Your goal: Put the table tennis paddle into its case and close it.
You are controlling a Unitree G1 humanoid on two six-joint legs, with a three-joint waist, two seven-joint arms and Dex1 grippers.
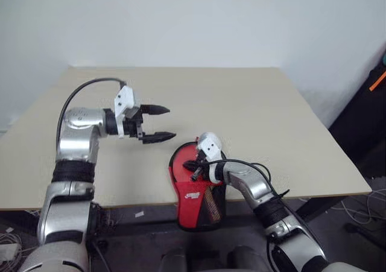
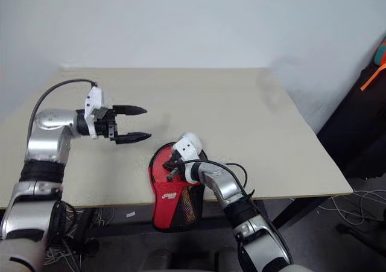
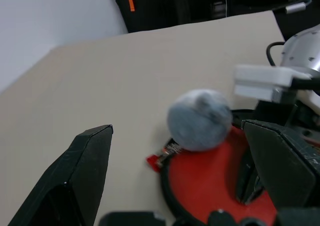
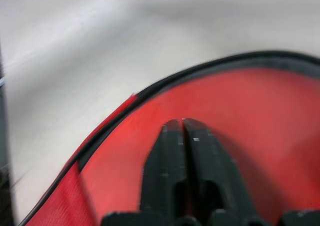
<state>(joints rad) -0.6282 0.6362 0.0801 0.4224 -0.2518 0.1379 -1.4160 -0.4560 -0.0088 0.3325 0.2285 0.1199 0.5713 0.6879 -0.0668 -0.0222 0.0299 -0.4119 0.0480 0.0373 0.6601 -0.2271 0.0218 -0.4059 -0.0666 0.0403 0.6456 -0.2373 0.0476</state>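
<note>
The case (image 1: 194, 195) lies red side up at the table's front edge, its narrow mesh-pocket end hanging over the edge. My right gripper (image 1: 195, 170) rests on its round part, and the right wrist view shows the gripper (image 4: 182, 125) shut against the red surface (image 4: 260, 110), with nothing visible between its fingers. My left gripper (image 1: 171, 122) hovers open and empty above the table, left of the case and apart from it. In the left wrist view a small red tab (image 3: 155, 160) sticks out at the case's black rim. The paddle is hidden.
The beige table (image 1: 271, 115) stretches wide behind and to both sides of the case. Dark equipment with an orange strap (image 1: 377, 79) stands past the table's right edge. Cables (image 1: 362, 208) lie on the floor at the right.
</note>
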